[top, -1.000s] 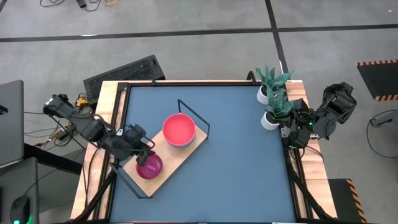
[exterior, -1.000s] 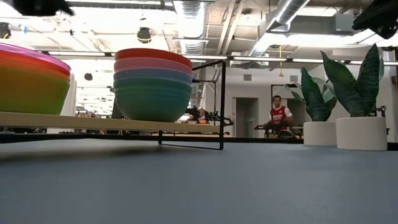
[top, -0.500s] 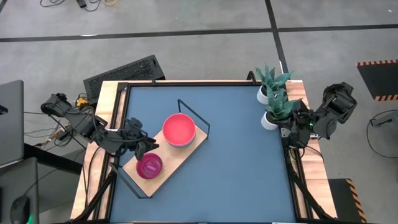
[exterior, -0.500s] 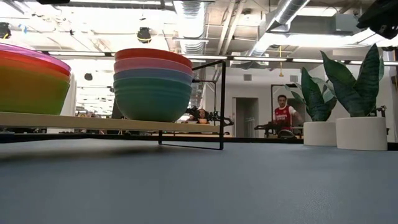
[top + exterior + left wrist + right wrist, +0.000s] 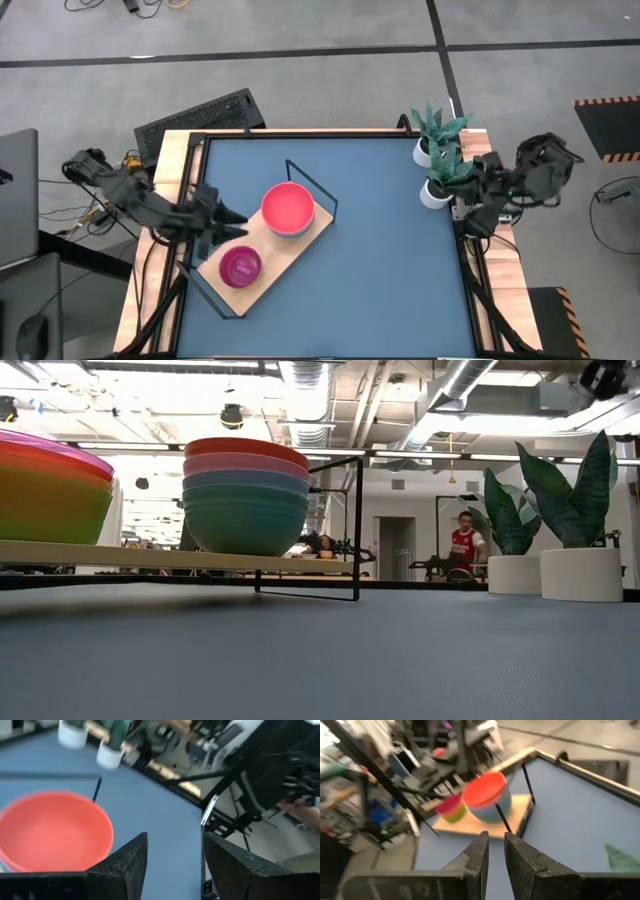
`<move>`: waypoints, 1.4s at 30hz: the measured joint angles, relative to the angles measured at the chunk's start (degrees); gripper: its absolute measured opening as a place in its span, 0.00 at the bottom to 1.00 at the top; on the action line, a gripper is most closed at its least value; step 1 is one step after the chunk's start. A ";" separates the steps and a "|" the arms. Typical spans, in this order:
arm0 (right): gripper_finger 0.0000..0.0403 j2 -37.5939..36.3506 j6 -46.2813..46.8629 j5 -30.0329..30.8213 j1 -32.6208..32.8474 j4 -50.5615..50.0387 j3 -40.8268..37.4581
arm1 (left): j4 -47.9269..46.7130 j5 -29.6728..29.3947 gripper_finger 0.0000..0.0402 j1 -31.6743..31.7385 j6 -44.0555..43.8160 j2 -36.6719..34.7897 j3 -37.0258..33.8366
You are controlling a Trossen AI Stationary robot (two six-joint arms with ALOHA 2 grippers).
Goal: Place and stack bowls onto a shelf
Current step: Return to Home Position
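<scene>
high view: shelf (image 5: 283,250) near the tabletop's (image 5: 380,260) left edge carries both bowl stacks, red-topped (image 5: 288,208) and purple-topped (image 5: 240,265); left tool (image 5: 222,222) released beside them. low view: stacks sit upright. right wrist view: right tool (image 5: 494,851) narrow, empty.

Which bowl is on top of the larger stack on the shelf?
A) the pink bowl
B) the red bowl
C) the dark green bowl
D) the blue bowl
B: in the low view the red bowl sits uppermost on the larger stack, above pink, blue and green, and the high view shows red on top there.
</scene>
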 joint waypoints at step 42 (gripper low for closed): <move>0.22 -19.36 -42.55 -20.13 -0.87 49.39 -33.86 | 44.08 15.89 0.44 0.09 22.08 -46.11 -48.87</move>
